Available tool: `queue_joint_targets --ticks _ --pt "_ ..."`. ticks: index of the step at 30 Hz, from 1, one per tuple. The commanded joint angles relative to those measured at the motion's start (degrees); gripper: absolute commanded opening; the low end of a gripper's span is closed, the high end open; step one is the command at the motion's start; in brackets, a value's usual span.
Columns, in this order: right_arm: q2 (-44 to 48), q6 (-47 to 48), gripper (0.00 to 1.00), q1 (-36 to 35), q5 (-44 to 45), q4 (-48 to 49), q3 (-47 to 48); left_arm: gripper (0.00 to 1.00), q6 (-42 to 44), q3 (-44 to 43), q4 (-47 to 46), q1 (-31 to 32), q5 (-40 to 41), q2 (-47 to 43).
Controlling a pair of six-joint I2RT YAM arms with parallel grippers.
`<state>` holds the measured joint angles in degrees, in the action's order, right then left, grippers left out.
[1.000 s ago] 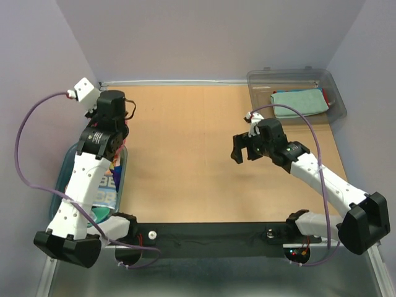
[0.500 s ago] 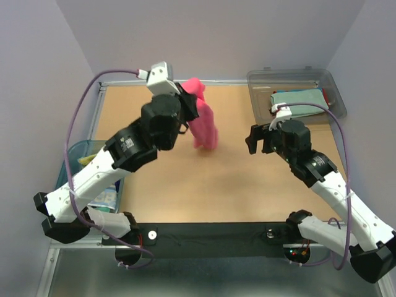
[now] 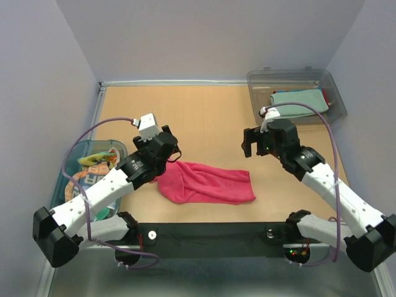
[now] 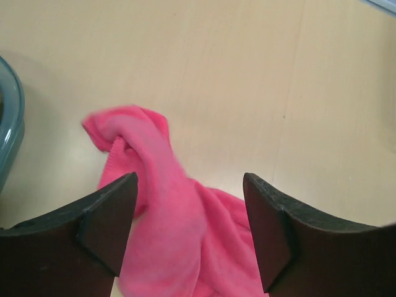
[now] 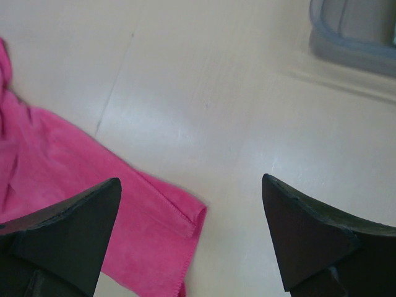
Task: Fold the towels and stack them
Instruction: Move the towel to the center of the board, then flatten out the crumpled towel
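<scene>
A magenta pink towel [image 3: 207, 184] lies crumpled and stretched out on the wooden table near the front edge. My left gripper [image 3: 171, 158] hovers open over its bunched left end; in the left wrist view the towel [image 4: 167, 241] lies loose between and below the fingers [image 4: 106, 218], not touching them. My right gripper [image 3: 249, 143] is open above bare table just past the towel's right end, whose hemmed corner [image 5: 154, 229] shows in the right wrist view. A folded teal towel [image 3: 299, 101] rests in the clear bin [image 3: 314, 78]. More towels [image 3: 94, 162], yellow and striped, sit in the tub.
The blue-rimmed tub [image 3: 120, 151] stands at the left edge beside my left arm, its rim [image 4: 11, 124] close to the towel's end. The clear bin [image 5: 352, 34] sits at the back right. A black bar [image 3: 210, 238] runs along the near edge.
My left arm lifted the pink towel out of the tub, swung it across and laid it on the table, then opened. My right arm rose slightly.
</scene>
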<state>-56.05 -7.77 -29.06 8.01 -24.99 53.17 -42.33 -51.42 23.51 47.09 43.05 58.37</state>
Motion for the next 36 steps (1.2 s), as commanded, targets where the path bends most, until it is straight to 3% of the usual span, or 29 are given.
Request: queue_joint_targets --ticks 1,3,8,16,29,32,33,36 --pt "-5.11 -0.75 1.00 0.05 -3.35 -1.02 -2.54 0.86 0.23 -0.87 -2.59 -1.91 -0.68 1.30" --pt "-7.13 -1.19 0.99 -0.03 -4.40 -1.20 -3.42 0.98 1.19 -0.96 -2.41 -2.79 -2.00 2.97" --pt "-12.32 -2.34 0.91 0.05 -7.30 -2.08 -5.62 0.99 0.06 -0.71 -0.66 -3.50 -5.77 5.70" --pt "-19.52 0.82 0.64 -0.82 -19.08 -4.27 -3.86 0.98 -8.20 11.50 -6.01 -3.50 -15.97 8.16" --pt "-34.12 4.08 0.59 -4.95 -17.95 -4.36 1.41 0.94 -14.01 18.54 -10.58 -4.46 -14.57 12.56" --pt "-35.61 3.99 0.44 -5.04 -15.93 -4.36 1.68 0.93 -12.70 19.42 -12.42 -6.57 -15.79 13.96" --pt "-35.53 3.73 0.31 -5.13 -15.49 -4.36 1.76 0.93 -12.26 19.43 -12.95 -7.27 -15.98 14.49" --pt "-34.48 3.03 0.12 -5.13 -11.03 -4.45 1.94 0.93 -9.45 18.46 -14.63 -10.43 -16.59 17.30"
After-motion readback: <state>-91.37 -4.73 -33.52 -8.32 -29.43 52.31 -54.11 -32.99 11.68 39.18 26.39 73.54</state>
